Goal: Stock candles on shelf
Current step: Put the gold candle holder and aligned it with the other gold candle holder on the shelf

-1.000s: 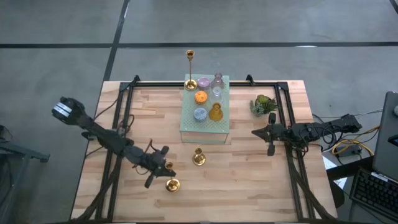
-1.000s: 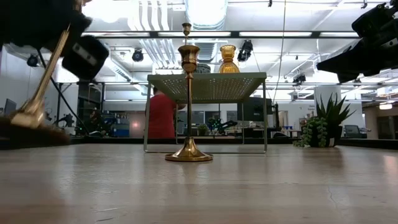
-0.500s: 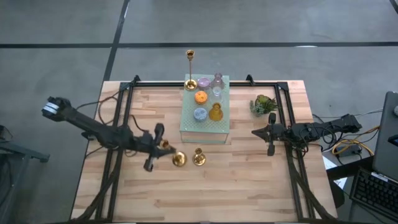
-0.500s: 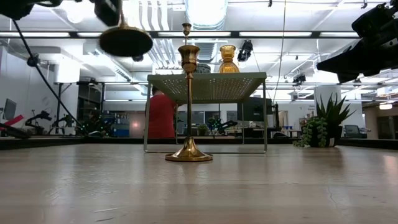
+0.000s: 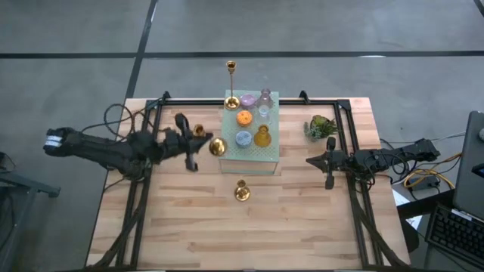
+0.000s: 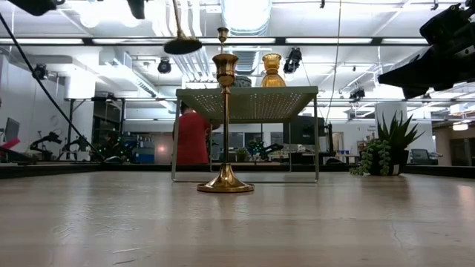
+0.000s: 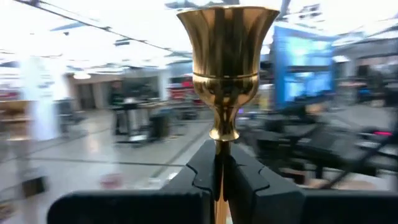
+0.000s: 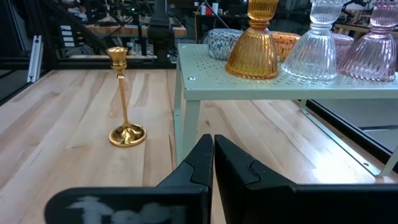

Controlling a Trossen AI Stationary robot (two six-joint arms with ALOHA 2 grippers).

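My left gripper [image 5: 194, 139] is shut on a gold candlestick [image 5: 209, 140], held high in the air just left of the pale mint-green shelf [image 5: 270, 156]. Its cup [image 7: 227, 43] fills the left wrist view, and its round base [image 6: 182, 46] shows from below in the low view. On the shelf stand orange [image 5: 243, 118], lilac [image 5: 248, 100], clear [image 5: 265, 102], pale blue [image 5: 243, 138] and amber [image 5: 262, 136] candles and glass vases. My right gripper [image 5: 328, 163] is shut and empty, right of the shelf. My left gripper pinches the candlestick's thin stem [image 7: 219, 155] between its two fingers, just below the cup. The fingers come roughly level from the table's left. The candlestick is lifted clear of the table, tilted, with its base [image 5: 218, 146] toward the shelf's left edge.
A second gold candlestick [image 5: 242, 190] stands on the table in front of the shelf and also shows in the right wrist view [image 8: 124, 93]. A tall one [image 5: 231, 85] stands at the shelf's far left corner. A small green plant [image 5: 321, 125] sits at the right. A black frame [image 5: 151, 121] borders the table.
My left gripper has lifted the gold candlestick from the table's near left and carried it up and toward the far edge, to the shelf's left side. It has stayed shut on the stem. The candlestick is now clear of the table.
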